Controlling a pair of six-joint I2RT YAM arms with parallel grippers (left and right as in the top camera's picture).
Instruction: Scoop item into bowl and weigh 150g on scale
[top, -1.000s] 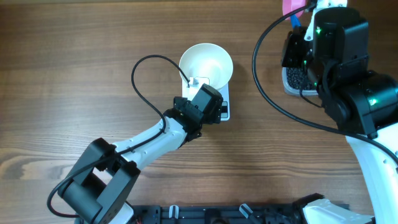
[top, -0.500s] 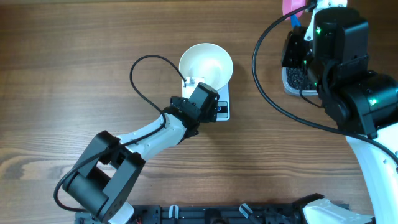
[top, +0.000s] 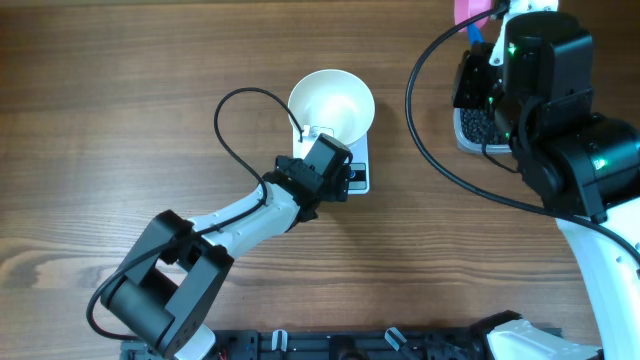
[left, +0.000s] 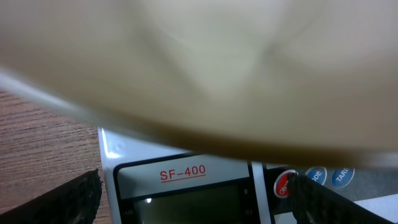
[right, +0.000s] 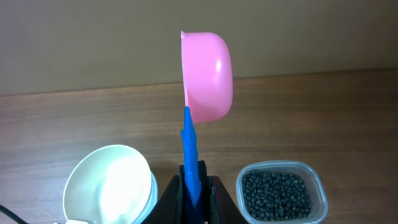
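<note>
Left gripper (top: 318, 133), spread, has edged back from the bowl (top: 330, 100) seated on the scale (top: 360, 176); right gripper (right: 191, 193) pinches the scoop (right: 207, 78), so scooping can begin.

Left of bowl (top: 331, 103) and beyond it: bare table (top: 120, 90), crossed only by cable (top: 243, 92) loop. Near side of bowl: blocked by left gripper (left: 196, 202), jaws spread wide over scale (left: 180, 174). Right of bowl: open strip up to tub (right: 281, 193); over tub, right gripper (right: 193, 186) clamping scoop (right: 208, 74) upright.
</note>
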